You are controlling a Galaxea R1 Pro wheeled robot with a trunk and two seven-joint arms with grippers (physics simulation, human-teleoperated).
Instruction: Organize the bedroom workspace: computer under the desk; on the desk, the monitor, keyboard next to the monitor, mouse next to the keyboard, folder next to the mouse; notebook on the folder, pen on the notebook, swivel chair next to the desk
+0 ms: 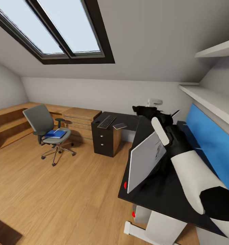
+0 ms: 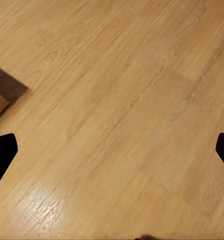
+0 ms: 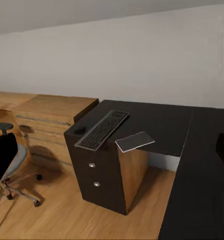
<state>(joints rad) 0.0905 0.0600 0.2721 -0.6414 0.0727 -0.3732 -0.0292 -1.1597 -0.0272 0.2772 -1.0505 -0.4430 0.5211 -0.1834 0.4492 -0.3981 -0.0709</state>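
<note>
On the near wing of the desk [image 1: 151, 194] the monitor [image 1: 145, 160] stands tilted, my right gripper [image 1: 144, 110] released above it. My left gripper [image 2: 112, 150] hangs open over the floor [image 2: 112, 100]. The keyboard [image 3: 103, 129] and mouse [image 3: 80, 130] lie on the far wing. The folder [image 1: 55, 133] lies on the chair [image 1: 46, 131].

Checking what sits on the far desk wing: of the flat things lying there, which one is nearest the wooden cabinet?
The small dark grey oval mouse. The slim black-keyed keyboard lies beside it, and the flat grey rectangular pad lies farther along the glossy black desk.
</note>
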